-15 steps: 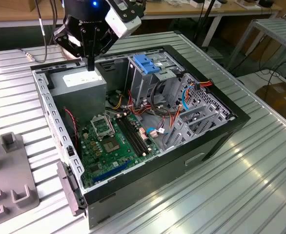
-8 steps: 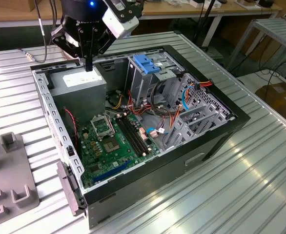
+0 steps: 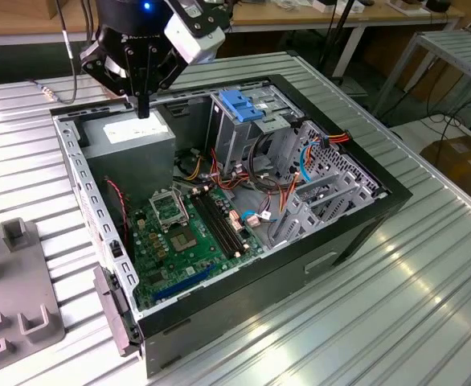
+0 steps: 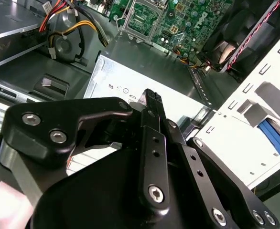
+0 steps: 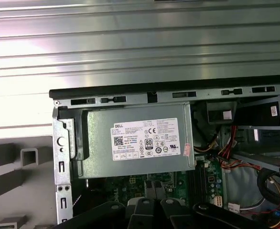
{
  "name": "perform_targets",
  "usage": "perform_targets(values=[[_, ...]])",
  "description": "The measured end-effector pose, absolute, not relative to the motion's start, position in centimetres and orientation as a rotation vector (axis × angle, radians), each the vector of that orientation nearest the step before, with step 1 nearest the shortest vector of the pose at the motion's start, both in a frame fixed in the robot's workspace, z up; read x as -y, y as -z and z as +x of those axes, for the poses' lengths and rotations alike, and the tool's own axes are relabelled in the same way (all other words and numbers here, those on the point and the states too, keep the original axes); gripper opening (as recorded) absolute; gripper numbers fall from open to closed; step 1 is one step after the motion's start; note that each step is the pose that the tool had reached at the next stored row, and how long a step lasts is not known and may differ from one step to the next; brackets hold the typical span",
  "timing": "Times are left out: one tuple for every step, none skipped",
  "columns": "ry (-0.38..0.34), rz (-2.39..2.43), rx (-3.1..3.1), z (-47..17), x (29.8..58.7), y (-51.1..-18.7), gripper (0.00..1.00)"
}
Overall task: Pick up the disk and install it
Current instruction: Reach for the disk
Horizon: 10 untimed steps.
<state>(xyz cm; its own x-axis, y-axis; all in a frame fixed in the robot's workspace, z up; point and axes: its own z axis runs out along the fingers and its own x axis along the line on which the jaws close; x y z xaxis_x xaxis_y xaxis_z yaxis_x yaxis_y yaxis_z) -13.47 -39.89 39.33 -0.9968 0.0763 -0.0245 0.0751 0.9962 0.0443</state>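
Above the ribbed metal table [image 3: 428,322], the closed pincer [image 3: 143,111] hovers over a case [image 3: 300,281].

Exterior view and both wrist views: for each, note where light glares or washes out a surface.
Exterior view: the top of the grey metal power supply box blows out white below the black pincer. Second wrist view: its white label glares pale behind the pincer. First wrist view: bright reflected bands streak the ribbed metal table; the label is evenly lit.
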Motion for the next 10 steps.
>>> perform_targets(values=[[-0.068, 0.118, -3.112, -13.57, 39.89, -39.33, 0.10], [-0.068, 0.118, -3.112, -13.64, 39.89, -39.33, 0.10], [-0.068, 0.118, -3.112, -13.69, 39.89, -39.33, 0.10], [-0.068, 0.118, -3.112, -13.75, 39.89, -39.33, 0.10], [-0.068, 0.118, -3.112, -13.81, 39.89, -39.33, 0.10], [-0.068, 0.118, -3.112, -13.87, 39.89, -39.33, 0.10], [-0.068, 0.118, -3.112, -13.93, 39.89, -39.33, 0.10], [-0.068, 0.118, -3.112, -14.00, 39.89, -39.33, 0.10], [-0.068, 0.118, -3.113, -14.05, 39.89, -39.33, 0.10], [-0.068, 0.118, -3.113, -14.20, 39.89, -39.33, 0.10]])
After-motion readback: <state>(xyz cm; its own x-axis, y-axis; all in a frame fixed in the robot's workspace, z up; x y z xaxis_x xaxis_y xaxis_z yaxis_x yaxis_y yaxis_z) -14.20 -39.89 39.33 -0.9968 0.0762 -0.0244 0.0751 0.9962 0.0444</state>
